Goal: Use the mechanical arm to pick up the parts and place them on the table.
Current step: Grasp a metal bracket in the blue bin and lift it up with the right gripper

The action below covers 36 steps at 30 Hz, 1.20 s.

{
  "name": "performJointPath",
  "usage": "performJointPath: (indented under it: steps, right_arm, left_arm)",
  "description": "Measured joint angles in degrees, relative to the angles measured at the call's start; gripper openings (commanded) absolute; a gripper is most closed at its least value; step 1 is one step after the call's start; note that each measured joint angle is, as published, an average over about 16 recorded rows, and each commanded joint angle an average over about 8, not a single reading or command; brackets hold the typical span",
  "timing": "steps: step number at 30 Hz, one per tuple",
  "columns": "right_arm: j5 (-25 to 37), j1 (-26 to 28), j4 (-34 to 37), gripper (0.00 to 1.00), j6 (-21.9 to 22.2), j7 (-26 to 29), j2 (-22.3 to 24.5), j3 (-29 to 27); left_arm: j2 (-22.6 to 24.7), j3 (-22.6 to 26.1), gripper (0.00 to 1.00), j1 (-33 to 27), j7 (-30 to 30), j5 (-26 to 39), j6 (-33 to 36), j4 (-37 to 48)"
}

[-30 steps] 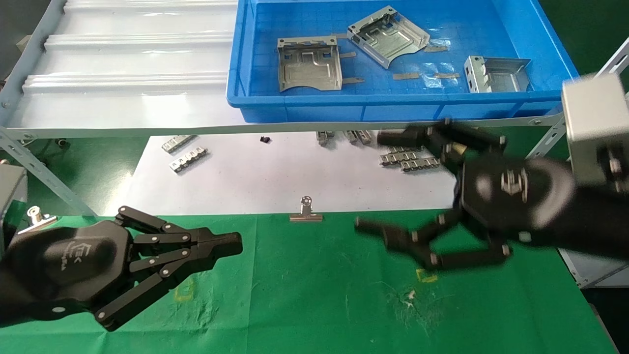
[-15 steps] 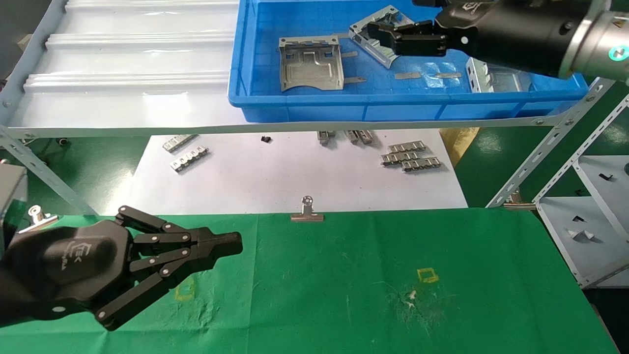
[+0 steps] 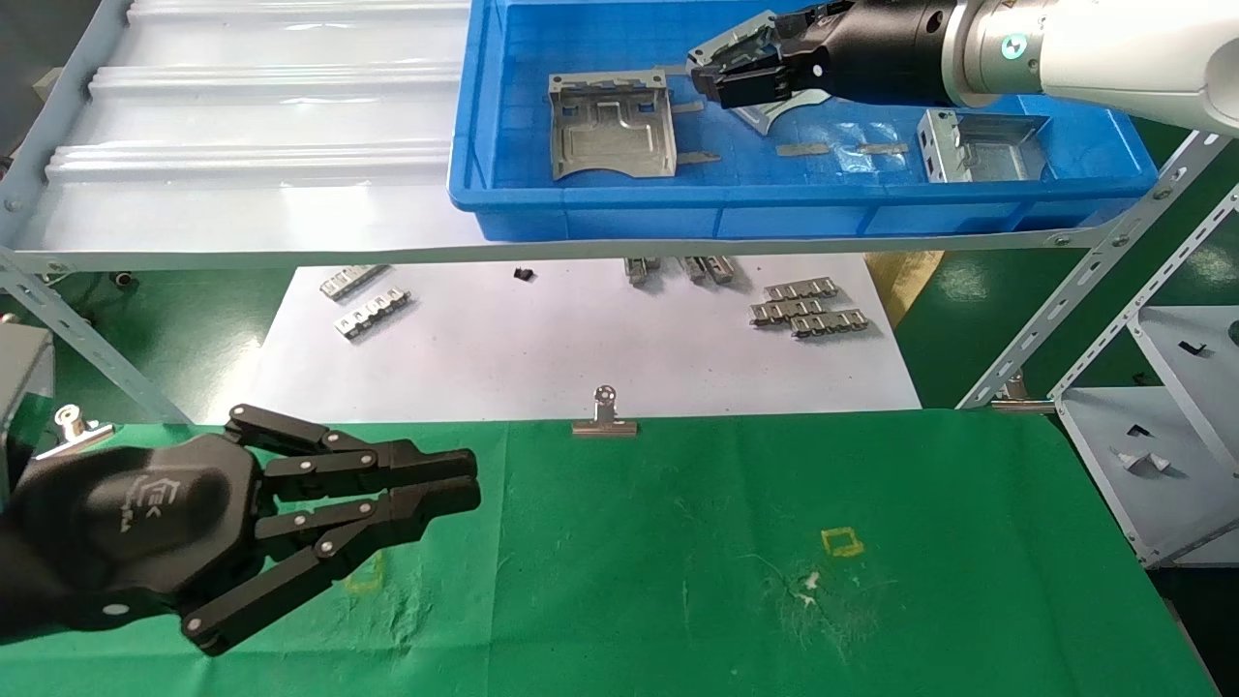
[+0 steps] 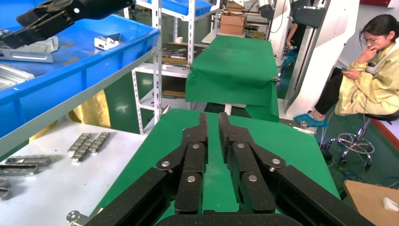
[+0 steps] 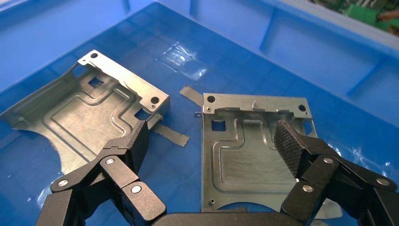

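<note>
Three silver parts lie in the blue bin (image 3: 774, 218): one on the left (image 3: 610, 126), one in the middle (image 3: 736, 44) partly hidden by my right gripper, one on the right (image 3: 978, 145). My right gripper (image 3: 721, 82), the mechanical arm, hovers open low over the middle part. In the right wrist view the gripper (image 5: 212, 141) is wide open; one finger (image 5: 289, 143) is over that part (image 5: 244, 150), the other beside it above the bin floor, near the left part (image 5: 89, 117). My left gripper (image 3: 465, 482) is parked over the green table (image 3: 678, 542), slightly open and empty (image 4: 212, 117).
A white sheet (image 3: 581, 339) under the rack carries small slotted strips (image 3: 808, 310). A binder clip (image 3: 603, 416) sits at the table's far edge. Grey shelving (image 3: 1162, 407) stands on the right. A seated person (image 4: 371, 80) is farther off.
My right arm has swung across from over the table into the bin and come over the middle part. My left gripper's fingers have parted slightly.
</note>
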State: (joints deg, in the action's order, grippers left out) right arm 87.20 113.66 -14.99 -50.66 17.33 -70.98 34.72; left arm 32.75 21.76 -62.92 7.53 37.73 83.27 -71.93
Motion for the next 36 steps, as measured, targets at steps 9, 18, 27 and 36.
performJointPath:
  steps: [9, 18, 27, 36]
  right_arm:
    - [1.2, 2.2, 8.4, 0.0, 3.6, -0.6, -4.1, 0.7]
    - [0.8, 1.7, 10.2, 0.0, 5.6, -1.4, -5.9, 0.6]
    - [0.7, 0.9, 9.4, 0.0, 7.0, -2.1, -6.3, 1.1]
    - [0.7, 0.8, 9.2, 0.0, 7.7, -2.5, -6.3, 1.7]
  left_arm:
    - [0.0, 0.0, 1.0, 0.0, 0.0, 0.0, 0.0, 0.0]
    - [0.0, 0.0, 1.0, 0.0, 0.0, 0.0, 0.0, 0.0]
    - [0.0, 0.0, 1.0, 0.0, 0.0, 0.0, 0.0, 0.0]
    - [0.0, 0.0, 1.0, 0.0, 0.0, 0.0, 0.0, 0.0]
